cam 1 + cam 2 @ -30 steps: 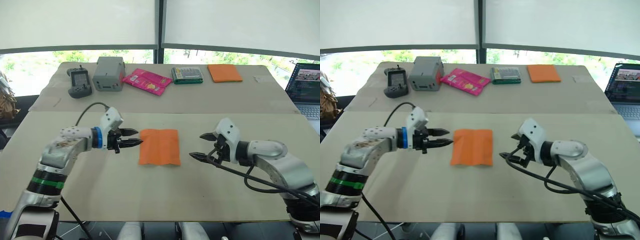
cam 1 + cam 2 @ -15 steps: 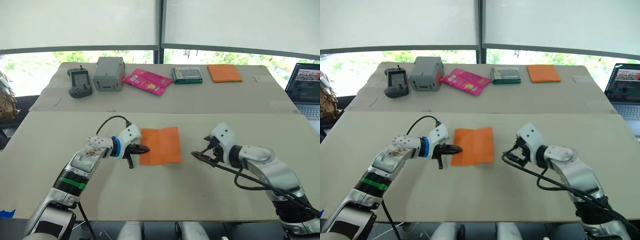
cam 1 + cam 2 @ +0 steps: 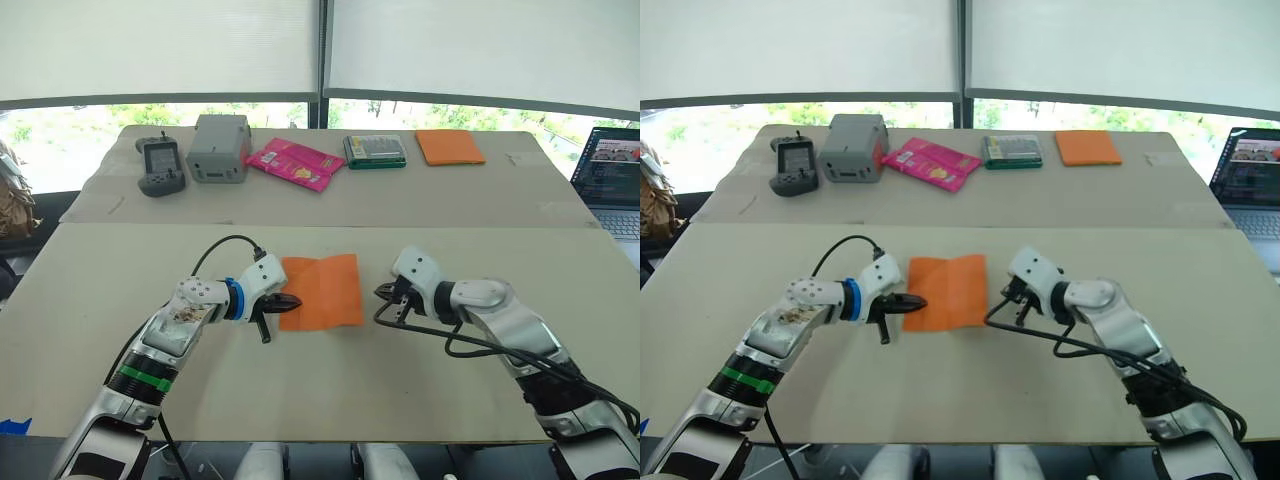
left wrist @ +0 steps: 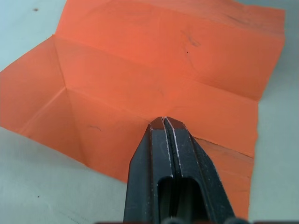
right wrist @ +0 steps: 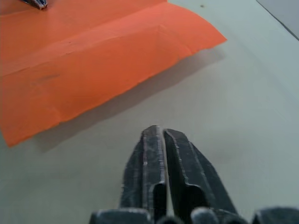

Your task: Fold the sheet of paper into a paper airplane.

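Orange sheet of paper (image 3: 320, 291) lies creased mid-table. My left gripper (image 4: 165, 122), fingers pressed together, pins its left edge (good anchor); I'd slide the nearly closed right gripper (image 5: 157, 133) under the lifted right edge slowly.

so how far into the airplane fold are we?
Barely started. The paper lies open and nearly flat on the table, showing creases but no folded-over flaps or dart shape. In hand: the left tool, shut, has its tip over the paper's left edge; the right tool, nearly shut, is moving just above the table just off the right edge, which is lifted a little. All the folds are left.
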Motion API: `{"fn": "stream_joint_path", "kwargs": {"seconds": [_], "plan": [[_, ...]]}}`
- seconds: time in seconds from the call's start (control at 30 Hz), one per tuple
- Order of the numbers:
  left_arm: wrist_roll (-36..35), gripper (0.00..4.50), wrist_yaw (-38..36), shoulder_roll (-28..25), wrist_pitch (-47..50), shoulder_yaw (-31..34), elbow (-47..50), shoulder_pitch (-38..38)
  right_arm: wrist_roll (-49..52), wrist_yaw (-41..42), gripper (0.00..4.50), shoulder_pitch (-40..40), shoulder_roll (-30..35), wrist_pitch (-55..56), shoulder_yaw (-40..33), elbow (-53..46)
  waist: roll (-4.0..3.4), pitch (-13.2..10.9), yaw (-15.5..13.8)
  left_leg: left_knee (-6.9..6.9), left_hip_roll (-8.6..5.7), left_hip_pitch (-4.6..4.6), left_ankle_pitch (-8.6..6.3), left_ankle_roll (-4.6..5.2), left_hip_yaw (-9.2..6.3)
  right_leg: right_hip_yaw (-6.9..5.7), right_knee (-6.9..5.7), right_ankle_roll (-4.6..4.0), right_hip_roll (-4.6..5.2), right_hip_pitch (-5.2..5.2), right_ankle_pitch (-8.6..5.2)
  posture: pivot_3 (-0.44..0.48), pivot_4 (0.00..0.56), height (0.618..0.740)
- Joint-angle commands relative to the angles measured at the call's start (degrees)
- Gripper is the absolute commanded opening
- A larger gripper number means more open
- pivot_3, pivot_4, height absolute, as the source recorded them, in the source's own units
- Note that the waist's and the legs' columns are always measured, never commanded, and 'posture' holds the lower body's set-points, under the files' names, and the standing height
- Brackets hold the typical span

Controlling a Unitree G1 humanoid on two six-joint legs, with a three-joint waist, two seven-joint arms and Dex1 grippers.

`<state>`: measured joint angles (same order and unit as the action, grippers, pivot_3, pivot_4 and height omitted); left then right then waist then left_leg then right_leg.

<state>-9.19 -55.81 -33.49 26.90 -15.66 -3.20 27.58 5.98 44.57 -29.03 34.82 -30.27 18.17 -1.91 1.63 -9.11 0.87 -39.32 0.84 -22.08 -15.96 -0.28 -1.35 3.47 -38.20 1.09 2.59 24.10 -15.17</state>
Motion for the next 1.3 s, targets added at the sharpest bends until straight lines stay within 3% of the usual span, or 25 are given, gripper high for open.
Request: {"fn": "stream_joint_path", "kwargs": {"seconds": [0.03,0.43,0.87,1.17,1.3], "plan": [[0.9,0.0,0.1,0.6,1.9,-1.3,-0.1,-1.3,-0.5,1.8,0.06,-2.0,-2.1,4.0,0.2,3.1,0.0,0.0,0.0,0.0,0.0,0.01,0.0,0.0,0.0,0.0,-0.01,0.0,0.0,0.0,0.0,0.0,0.15,0.74],[-0.8,0.0,1.1,1.3,5.8,1.4,5.1,-2.4,11.3,2.8,0.06,-3.4,-13.0,-3.8,-6.8,-0.6,-0.01,0.0,-0.1,-0.01,0.01,-0.03,0.0,0.0,-0.03,0.0,-0.03,0.04,0.03,0.04,0.02,0.0,0.15,0.74],[-3.8,0.0,2.3,-1.6,10.1,7.6,8.6,-4.7,5.3,0.1,0.06,-5.7,-19.7,-4.2,-0.6,8.9,-0.01,0.0,0.4,-0.01,0.02,-0.05,0.0,-0.01,-0.04,0.0,-0.2,0.04,0.01,0.16,0.02,0.0,0.15,0.74],[-17.1,0.0,4.4,1.1,16.5,21.9,11.7,-3.3,0.8,0.2,0.06,-6.6,-19.9,-4.8,3.5,14.4,0.0,0.0,0.9,-0.01,0.03,0.02,0.0,-0.01,-0.04,0.0,-0.26,0.04,0.03,0.12,0.02,0.0,0.15,0.74],[-18.5,0.0,4.0,1.4,17.1,19.7,13.9,-3.6,0.0,-0.4,0.06,-6.8,-20.4,-4.9,3.5,14.9,-0.01,0.0,1.4,-0.01,0.03,0.08,0.0,-0.01,-0.04,0.0,-0.29,0.04,0.04,0.07,0.02,0.0,0.15,0.74]]}}
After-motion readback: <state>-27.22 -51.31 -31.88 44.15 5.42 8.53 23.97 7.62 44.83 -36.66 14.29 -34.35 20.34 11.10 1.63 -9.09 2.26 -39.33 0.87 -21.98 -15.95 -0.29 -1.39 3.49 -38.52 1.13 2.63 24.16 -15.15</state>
